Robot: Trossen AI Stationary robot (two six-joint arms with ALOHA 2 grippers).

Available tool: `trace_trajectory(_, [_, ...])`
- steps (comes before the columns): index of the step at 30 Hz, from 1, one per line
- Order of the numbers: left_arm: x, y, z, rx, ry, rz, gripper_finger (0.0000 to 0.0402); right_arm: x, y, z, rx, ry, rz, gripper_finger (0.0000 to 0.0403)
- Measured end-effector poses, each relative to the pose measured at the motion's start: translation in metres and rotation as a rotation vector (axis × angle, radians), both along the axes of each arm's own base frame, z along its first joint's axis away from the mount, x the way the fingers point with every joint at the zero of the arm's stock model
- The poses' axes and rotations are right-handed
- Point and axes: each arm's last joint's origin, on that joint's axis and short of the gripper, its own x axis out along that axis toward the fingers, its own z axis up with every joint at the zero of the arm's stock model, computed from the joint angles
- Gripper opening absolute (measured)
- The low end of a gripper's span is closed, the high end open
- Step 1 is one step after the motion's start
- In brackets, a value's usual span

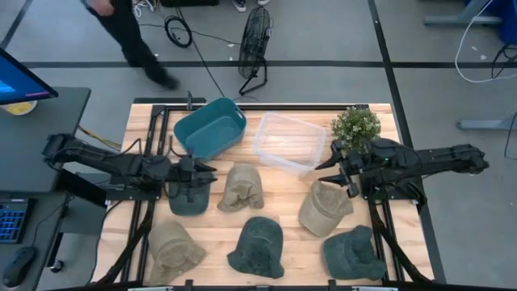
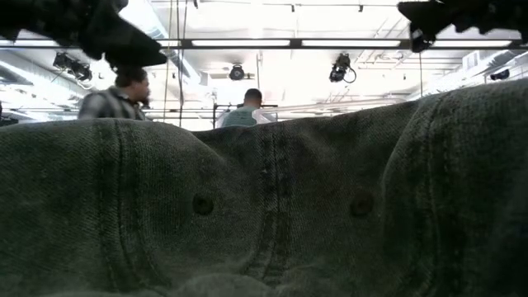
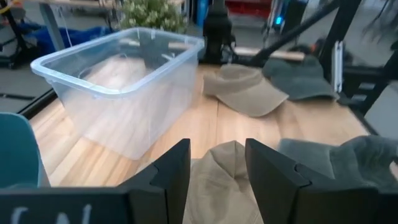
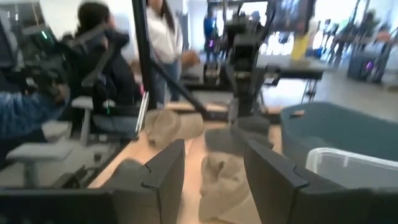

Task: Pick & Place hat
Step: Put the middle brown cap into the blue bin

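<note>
Several hats lie on the wooden table: dark green ones (image 1: 191, 199), (image 1: 257, 246), (image 1: 354, 253) and tan ones (image 1: 242, 187), (image 1: 325, 208), (image 1: 174, 246). My left gripper (image 1: 212, 171) hovers open by the far edge of the left dark green hat and points toward the middle tan hat (image 3: 224, 177), which shows between its fingers in the left wrist view. My right gripper (image 1: 325, 166) hovers open just beyond the right tan hat, near the clear bin. Its wrist view (image 4: 214, 180) looks across the table at a tan hat (image 4: 221, 180). In the low view, a dark green hat (image 2: 264, 206) fills the lower part of the picture.
A teal bin (image 1: 210, 128) and a clear plastic bin (image 1: 289, 142) stand side by side at the far edge, with a small potted plant (image 1: 355, 125) at the far right corner. A person walks beyond the table (image 1: 129, 36). A fan (image 1: 255, 40) stands on the floor.
</note>
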Motion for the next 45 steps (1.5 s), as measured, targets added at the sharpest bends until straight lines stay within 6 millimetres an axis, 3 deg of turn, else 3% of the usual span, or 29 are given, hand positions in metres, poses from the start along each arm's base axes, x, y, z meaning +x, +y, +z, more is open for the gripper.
trace_trajectory(7, [0.03, -0.007, 0.009, -0.042, 0.111, 0.022, 0.0156, 0.047, 0.016, 0.011, -0.026, 0.247, 0.073, 0.0168])
trace_trajectory(13, [0.051, -0.012, -0.023, -0.089, 0.273, 0.06, 0.0156, 0.077, 0.032, 0.009, -0.089, 0.371, 0.124, 0.0168])
trace_trajectory(17, [0.06, -0.014, -0.043, -0.082, 0.362, 0.075, 0.0156, 0.092, 0.04, -0.003, -0.131, 0.488, 0.087, 0.0168])
trace_trajectory(28, [0.074, -0.019, -0.076, -0.209, 0.457, 0.169, 0.0156, 0.119, 0.051, -0.048, -0.142, 0.704, 0.042, 0.0168])
trace_trajectory(36, [0.081, -0.02, -0.103, -0.27, 0.524, 0.258, 0.0154, 0.123, 0.052, -0.055, -0.145, 0.724, 0.041, 0.0168])
trace_trajectory(40, [0.083, -0.02, -0.108, -0.262, 0.538, 0.273, 0.0121, 0.123, 0.052, -0.053, -0.141, 0.705, 0.041, 0.0168])
trace_trajectory(45, [0.082, -0.02, -0.103, -0.281, 0.514, 0.255, 0.0021, 0.123, 0.052, -0.053, -0.14, 0.703, 0.041, 0.0168])
